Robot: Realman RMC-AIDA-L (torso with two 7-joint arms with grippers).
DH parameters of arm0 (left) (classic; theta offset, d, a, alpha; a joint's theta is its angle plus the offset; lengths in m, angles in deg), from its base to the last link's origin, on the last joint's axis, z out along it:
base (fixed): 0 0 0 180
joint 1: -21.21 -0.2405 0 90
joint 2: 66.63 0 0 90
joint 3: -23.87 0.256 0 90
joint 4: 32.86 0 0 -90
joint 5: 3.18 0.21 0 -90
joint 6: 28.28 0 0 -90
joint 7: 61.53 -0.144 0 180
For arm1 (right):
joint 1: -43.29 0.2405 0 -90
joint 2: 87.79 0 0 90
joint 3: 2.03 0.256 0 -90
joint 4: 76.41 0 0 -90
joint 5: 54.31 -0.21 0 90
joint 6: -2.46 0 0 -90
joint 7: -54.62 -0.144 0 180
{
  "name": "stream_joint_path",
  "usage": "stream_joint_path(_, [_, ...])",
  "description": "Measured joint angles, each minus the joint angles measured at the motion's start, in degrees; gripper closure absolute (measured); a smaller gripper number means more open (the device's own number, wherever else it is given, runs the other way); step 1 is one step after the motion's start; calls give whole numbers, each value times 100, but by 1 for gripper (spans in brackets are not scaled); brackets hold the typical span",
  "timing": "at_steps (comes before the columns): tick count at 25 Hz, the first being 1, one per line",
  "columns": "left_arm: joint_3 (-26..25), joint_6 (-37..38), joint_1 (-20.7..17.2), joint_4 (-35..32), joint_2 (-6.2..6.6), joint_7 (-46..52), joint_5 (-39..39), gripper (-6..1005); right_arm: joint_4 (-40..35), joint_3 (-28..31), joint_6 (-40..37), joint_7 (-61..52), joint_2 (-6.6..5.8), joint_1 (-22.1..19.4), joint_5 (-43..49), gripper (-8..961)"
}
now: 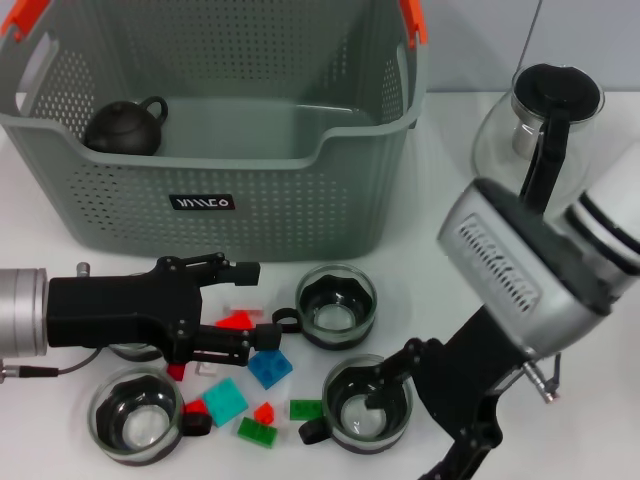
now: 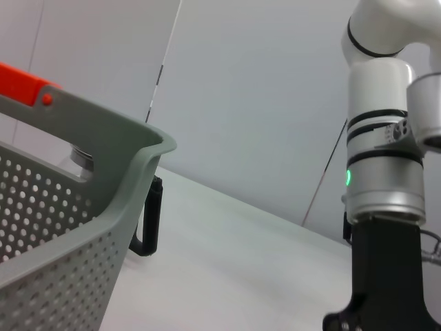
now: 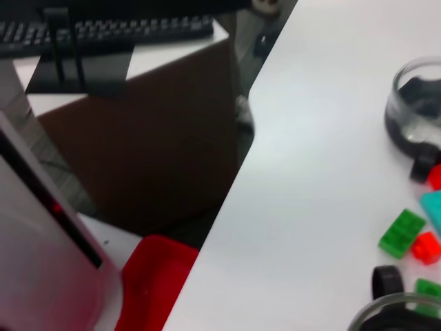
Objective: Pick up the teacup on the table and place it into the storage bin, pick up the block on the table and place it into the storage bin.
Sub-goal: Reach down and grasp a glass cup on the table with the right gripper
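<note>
Storage bin point(image 1: 300, 200) sits at far side of the white table point(image 1: 430, 260), w/ a dark teapot point(image 1: 125, 126) inside at its left end. Left gripper point(image 1: 245, 310) reaches in from the left, well above the table just in front of the bin; fingers spread apart, w/ a red block point(image 1: 237, 320) on the table well below them, no clamp on it that I can see. Other blocks scattered near it: blue block point(image 1: 269, 368), teal block point(image 1: 225, 400), two green blocks point(image 1: 257, 432) point(image 1: 306, 409), small red ones. Three glass teacups w/ black handles on the table: one point(image 1: 337, 303) just right of the left gripper, one point(image 1: 135, 413) near-left, one point(image 1: 367, 404) near-centre; a fourth partly hidden under the left gripper. Right gripper point(image 1: 400, 375) comes in from the right, down at the near-centre teacup, one finger over its rim; it's open, not gripping. Glass carafe point(image 1: 535, 120) w/ black handle stands far right, beside the bin. Left wrist view shows bin corner w/ orange clip point(image 2: 24, 81) & right arm point(image 2: 382, 179) beyond. Right wrist view shows table edge, green block, a teacup.
</note>
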Motion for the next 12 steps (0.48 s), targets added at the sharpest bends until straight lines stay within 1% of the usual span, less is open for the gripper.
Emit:
stream_joint_path(1, [0,-4,0,1,-2,-1,0,66,0,0,0,0,0,0,0,8])
stream_joint_path(3, [0,-23,0,1,-2,-5,0,66,-21,-211,106,-148,4,32,1,8])
stream_joint_path(4, [0,-43,0,1,-2,-7,1,66,-59,-420,265,-282,6,47,4,8])
stream_joint_path(5, [2,-63,-2,1,-2,-9,2,66,-59,-420,265,-282,6,47,4,8])
stream_joint_path(12, [23,-95,-9,1,-7,-99,-7,66,-219,-953,707,-652,23,54,145,7])
